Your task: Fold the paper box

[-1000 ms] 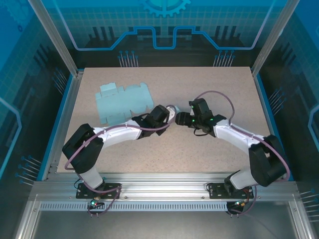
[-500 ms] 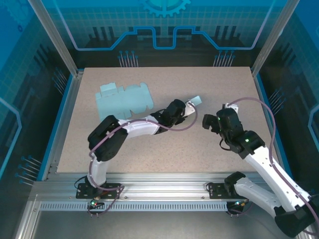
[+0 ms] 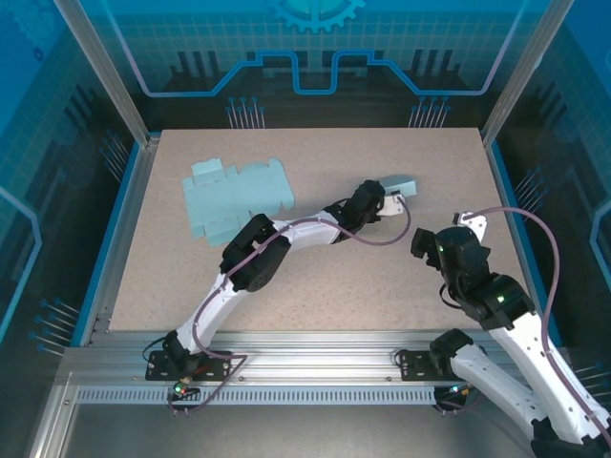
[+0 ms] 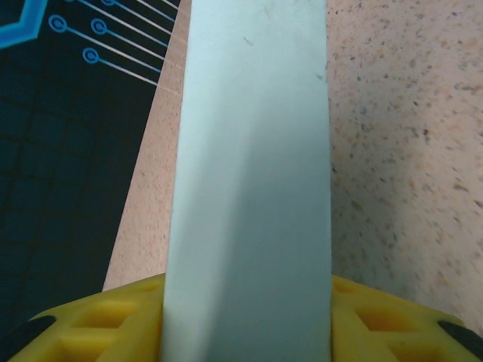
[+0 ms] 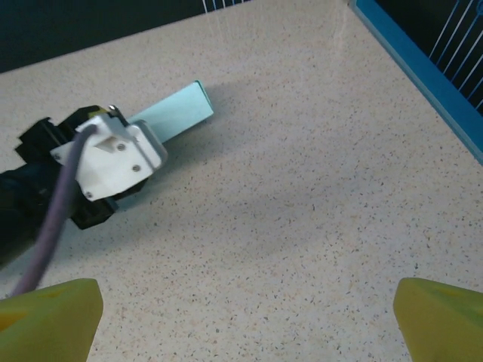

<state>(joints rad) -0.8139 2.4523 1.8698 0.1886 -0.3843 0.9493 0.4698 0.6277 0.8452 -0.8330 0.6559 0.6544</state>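
Top external shows the left pincer (image 3: 386, 200) reaching across the counter (image 3: 315, 277) to right of centre, pinching one end of the folded box (image 3: 401, 183) so the rest juts clear toward the far right. It is probably held out there to be set down away from the flat blank (image 3: 237, 198), which lies well apart at the far left, not yet folded. The right pincer (image 3: 474, 221) hangs near the right edge, spread wide and holding nothing, which leaves the left arm room. Left wrist adds what the overhead cannot: the pale panel runs straight out between both yellow pads (image 4: 106, 320), touching each. Right wrist gives a look from above — the box seems to sit at or just above the surface, though I cannot tell whether it touches.
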